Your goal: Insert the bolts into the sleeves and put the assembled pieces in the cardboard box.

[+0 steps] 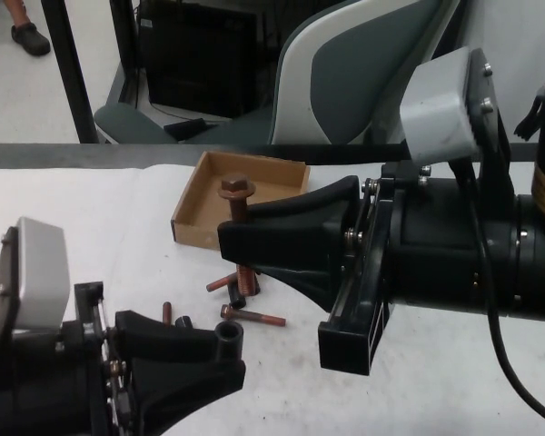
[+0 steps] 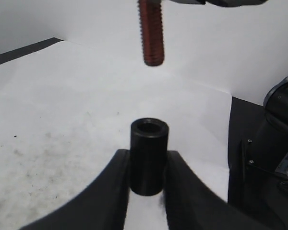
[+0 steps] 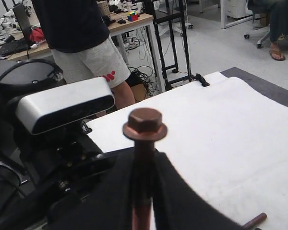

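My left gripper [image 2: 149, 165] is shut on a black sleeve [image 2: 149, 155], held upright with its bore facing up. My right gripper [image 3: 143, 165] is shut on a copper bolt [image 3: 145, 125], hex head up and shaft hanging down. The bolt's threaded end [image 2: 151, 36] hangs above the sleeve with a clear gap between them. In the high view the bolt [image 1: 237, 195] in the right gripper [image 1: 232, 241] is farther back than the sleeve [image 1: 229, 340] in the left gripper [image 1: 229, 359]. The cardboard box [image 1: 193, 229] stands behind the bolt on the white bench.
Loose copper bolts [image 1: 254, 317] [image 1: 222, 282] [image 1: 166, 312] and a small black sleeve [image 1: 183, 322] lie on the bench between the arms. Another bolt tip [image 3: 254, 220] shows near the left gripper. A chair [image 1: 345, 73] stands beyond the bench's far edge.
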`<state>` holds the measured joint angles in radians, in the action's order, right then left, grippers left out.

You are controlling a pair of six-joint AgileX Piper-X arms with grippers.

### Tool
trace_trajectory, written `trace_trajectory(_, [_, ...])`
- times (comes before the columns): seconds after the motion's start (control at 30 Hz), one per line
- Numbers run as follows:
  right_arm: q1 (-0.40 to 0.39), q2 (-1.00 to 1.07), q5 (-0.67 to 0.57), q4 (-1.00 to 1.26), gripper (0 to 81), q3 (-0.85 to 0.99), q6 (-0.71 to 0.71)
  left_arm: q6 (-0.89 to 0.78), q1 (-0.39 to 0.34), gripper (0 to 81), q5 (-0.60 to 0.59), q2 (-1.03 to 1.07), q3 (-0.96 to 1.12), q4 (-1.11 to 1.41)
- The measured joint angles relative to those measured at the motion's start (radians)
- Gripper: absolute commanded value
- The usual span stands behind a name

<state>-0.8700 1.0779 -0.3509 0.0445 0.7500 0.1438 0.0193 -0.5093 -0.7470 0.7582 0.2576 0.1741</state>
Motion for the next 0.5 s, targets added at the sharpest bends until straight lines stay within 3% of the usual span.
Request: trace_trajectory(0.5, [0.0,0.0,-0.028,0.0,0.3,0.0,0.007,-0.04,0.0,0.8,-0.048,0.067,0.049,0.044])
